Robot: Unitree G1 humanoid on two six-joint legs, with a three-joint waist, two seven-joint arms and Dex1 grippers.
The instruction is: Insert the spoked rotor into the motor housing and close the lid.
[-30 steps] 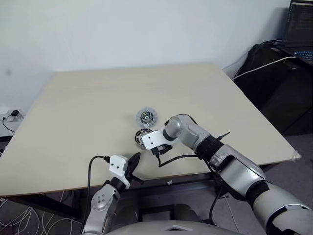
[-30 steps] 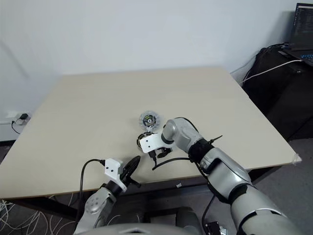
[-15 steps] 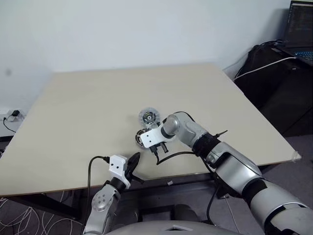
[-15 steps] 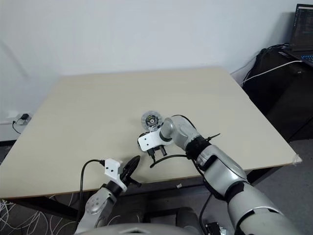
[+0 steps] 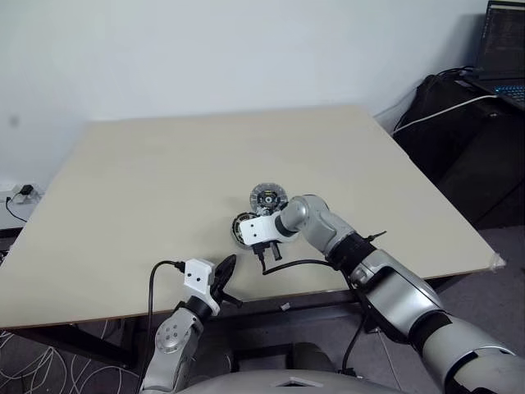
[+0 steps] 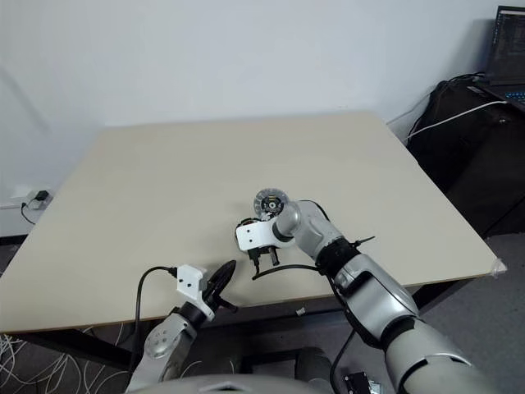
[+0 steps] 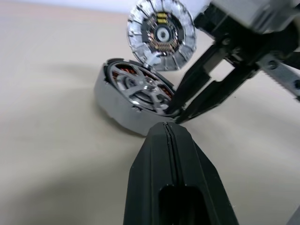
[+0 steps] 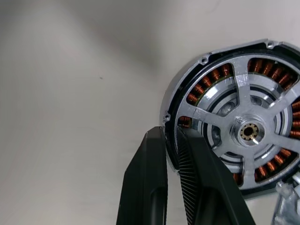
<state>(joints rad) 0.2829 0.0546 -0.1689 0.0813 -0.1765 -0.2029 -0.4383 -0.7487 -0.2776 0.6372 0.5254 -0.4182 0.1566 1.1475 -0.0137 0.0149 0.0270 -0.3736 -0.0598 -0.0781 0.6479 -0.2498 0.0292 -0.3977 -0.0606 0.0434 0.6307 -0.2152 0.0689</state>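
One spoked rotor (image 8: 243, 133), one motor housing (image 7: 117, 110), one lid (image 7: 161, 34).

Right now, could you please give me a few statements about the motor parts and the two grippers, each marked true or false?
1. The spoked rotor already sits inside the motor housing. True.
2. The lid covers the housing. False: it lies beside it on the table.
3. The right gripper pinches the housing's rim. True.
4. The left gripper is wide open. False: its fingers are shut.
5. The housing lies flat. False: it is tilted.
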